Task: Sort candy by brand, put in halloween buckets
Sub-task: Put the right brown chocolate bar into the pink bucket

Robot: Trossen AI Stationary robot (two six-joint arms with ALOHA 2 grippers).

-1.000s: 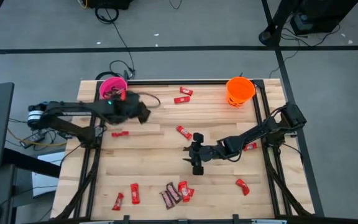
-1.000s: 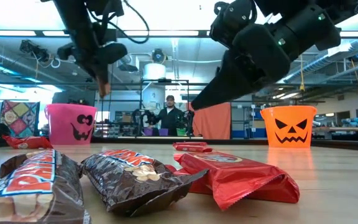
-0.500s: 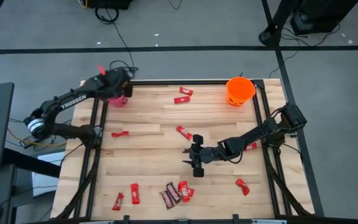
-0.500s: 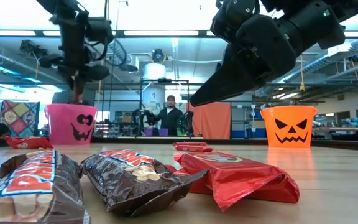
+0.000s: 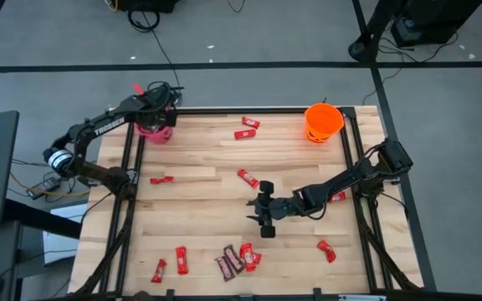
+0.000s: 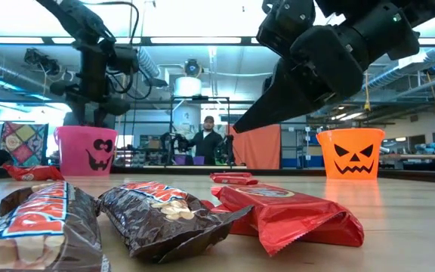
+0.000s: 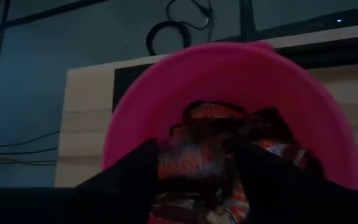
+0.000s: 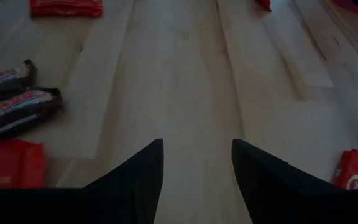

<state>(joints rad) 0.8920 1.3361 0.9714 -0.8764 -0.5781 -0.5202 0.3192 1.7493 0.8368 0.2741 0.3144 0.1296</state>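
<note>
We see the left gripper [image 7: 194, 171] open over the pink bucket [image 7: 135, 106] of candy [image 7: 197, 155]; the right gripper [image 8: 194, 165] — open, empty — hangs above the table [image 8: 185, 81].

Wooden table [image 5: 207, 209]: scattered candy [image 5: 247, 177], pink bucket [image 5: 153, 131], orange bucket [image 5: 323, 122].

The left arm covers most of the pink bucket [image 5: 156, 130] from above; its blurred candy [image 7: 216, 155] looks brown-wrapped, perhaps.
</note>
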